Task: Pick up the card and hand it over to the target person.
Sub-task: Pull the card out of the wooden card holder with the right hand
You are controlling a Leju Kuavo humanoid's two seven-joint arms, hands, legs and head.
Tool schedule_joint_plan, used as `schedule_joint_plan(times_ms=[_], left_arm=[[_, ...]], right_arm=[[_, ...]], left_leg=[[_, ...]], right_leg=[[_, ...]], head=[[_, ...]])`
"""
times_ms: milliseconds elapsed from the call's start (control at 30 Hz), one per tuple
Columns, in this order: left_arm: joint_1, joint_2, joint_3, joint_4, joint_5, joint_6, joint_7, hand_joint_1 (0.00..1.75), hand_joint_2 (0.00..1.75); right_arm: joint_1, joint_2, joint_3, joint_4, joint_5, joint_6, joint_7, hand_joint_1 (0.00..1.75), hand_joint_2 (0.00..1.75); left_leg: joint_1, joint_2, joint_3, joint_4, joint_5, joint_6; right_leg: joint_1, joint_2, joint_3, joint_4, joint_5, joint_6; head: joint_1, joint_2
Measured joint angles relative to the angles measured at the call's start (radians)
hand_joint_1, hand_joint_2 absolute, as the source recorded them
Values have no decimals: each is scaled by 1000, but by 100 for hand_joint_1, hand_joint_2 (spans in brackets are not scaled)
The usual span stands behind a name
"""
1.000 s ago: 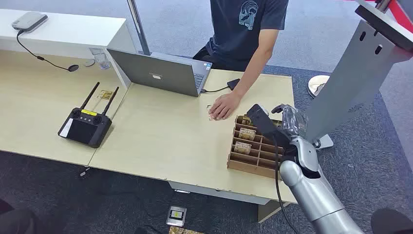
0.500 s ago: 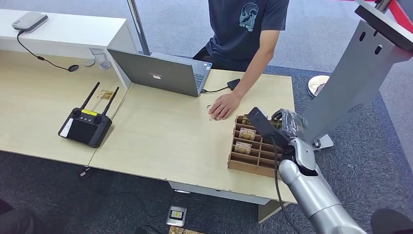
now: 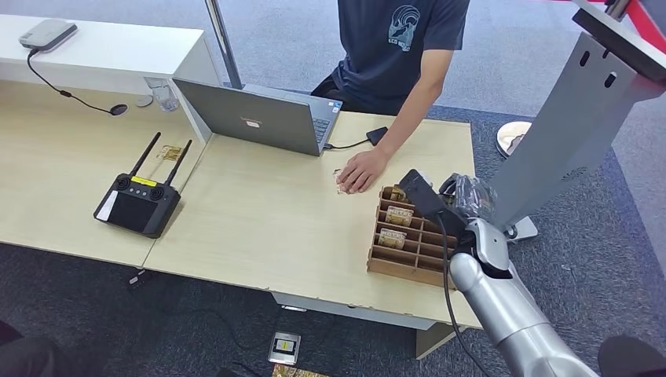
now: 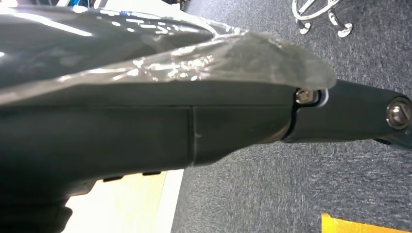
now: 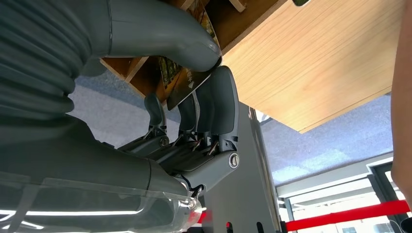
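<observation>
A: Nearest us, what is the right hand (image 3: pixel 451 196) doing?

B: From the head view it sits over the far right corner of the wooden divider box (image 3: pixel 408 247) on the desk (image 3: pixel 259 212), wrapped in clear plastic, and the fingers are hard to read there. The right wrist view settles it: the thumb (image 5: pixel 160 34) and the dark fingers (image 5: pixel 218 107) pinch a dark card (image 5: pixel 187 82) between them, just above the box's compartments.

A: So the card is in that hand, not in the box?

B: Yes, gripped at its edge. Other cards (image 3: pixel 395 225) still stand in the slots, which the head view shows plainly.

A: And the left hand (image 4: pixel 145 126)?

B: Its wrist view has a dark cover and plastic film close to the lens, with grey carpet beyond; whether the fingers are spread or curled I cannot tell.

A: Farther out?

B: A person's hand (image 3: pixel 360 169) lies flat on the desk just beyond the box's far left corner. Left of that, a black remote controller (image 3: pixel 140 200) with two antennas; beyond, a grey laptop (image 3: pixel 255 118), and the person (image 3: pixel 404 47) in a dark T-shirt seated behind it.

A: Any change over the last second?

B: The right hand has shifted slightly to the left; the person's hand has stayed put.
</observation>
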Motion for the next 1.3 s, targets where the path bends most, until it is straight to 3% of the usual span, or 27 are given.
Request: schedule_joint_plan(times_ms=[367,533,867,1300], left_arm=[[-1,-2,-1,1,-2,-1,1,0,0],[0,-3,0,1,-3,-4,-1,0,0],[-3,-4,1,2,-6,-4,-1,0,0],[0,-7,4,3,-4,1,1,0,0]], right_arm=[[6,-15,-1,-31,-2,-6,3,112,175],[10,-25,-3,-76,3,-11,10,93,175],[27,-55,-28,-191,26,1,28,95,175],[31,-53,-43,-166,30,9,28,98,175]], left_leg=[[0,-1,0,0,0,0],[0,-1,0,0,0,0],[0,-1,-1,1,0,0],[0,-1,-1,0,0,0]], right_leg=[[0,0,0,0,0,0],[0,0,0,0,0,0],[0,-1,-1,0,0,0],[0,-1,-1,0,0,0]], head=[[0,0],[0,0],[0,0],[0,0]])
